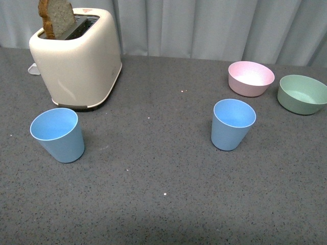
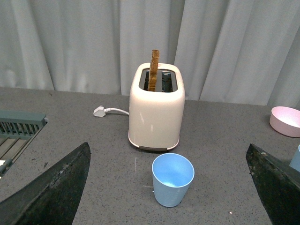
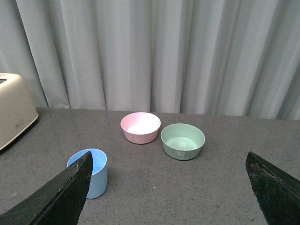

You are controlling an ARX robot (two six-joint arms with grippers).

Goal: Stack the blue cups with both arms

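Both blue cups stand upright and well apart on the grey speckled table (image 1: 153, 204): the left blue cup (image 1: 57, 134) sits just in front of the cream toaster (image 1: 76, 58), which holds a slice of bread (image 1: 56, 18), and the right blue cup (image 1: 233, 124) is near the pink bowl (image 1: 251, 78) and the green bowl (image 1: 302, 94). The left gripper (image 2: 167, 146) hangs with its jaws spread wide and empty, and its wrist view frames the left blue cup between them. The right gripper (image 3: 168, 154) is also spread wide and grasps nothing.
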